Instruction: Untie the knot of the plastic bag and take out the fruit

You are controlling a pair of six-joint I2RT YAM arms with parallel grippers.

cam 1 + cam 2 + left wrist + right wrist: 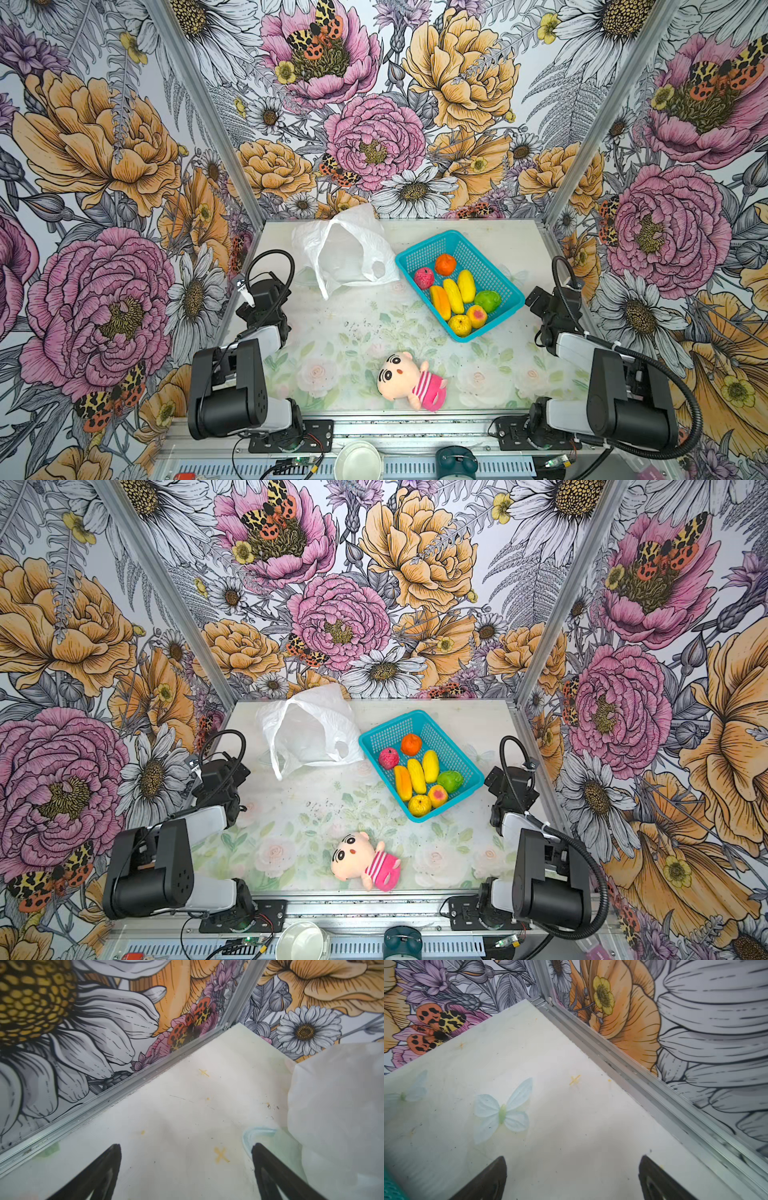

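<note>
Looking down in both top views on a pale, flower-printed table (pixel 353 332) (pixel 307 816). Slumped at its far edge, left of middle: the plastic bag (pixel 353 253) (pixel 307 733), crumpled, mouth gaping, handle loops hanging loose. Set slantwise just beside the bag, on the right: a teal basket (pixel 426 246) (pixel 388 725), holding all the fruit (pixel 455 296). Lying face up near the front edge, well apart from both: a plush doll (pixel 409 380) in a pink-striped top.

Packed inside the basket: three long yellow-orange fruits (pixel 453 295) side by side in the middle, a green fruit (pixel 488 301) to their right, an orange fruit (pixel 445 264) and a pink-red fruit (pixel 424 278) at the far end, two round yellow fruits (pixel 476 316), one with a pink blush, at the near end.

Moving at the table's left side: left gripper (pixel 187 1147), fingers spread wide over bare table, gripping nothing, the bag (pixel 336 1105) just beside one finger. Moving at the right side: right gripper (pixel 572 1157), likewise spread wide and empty, near the basket (pixel 392 1188).
</note>
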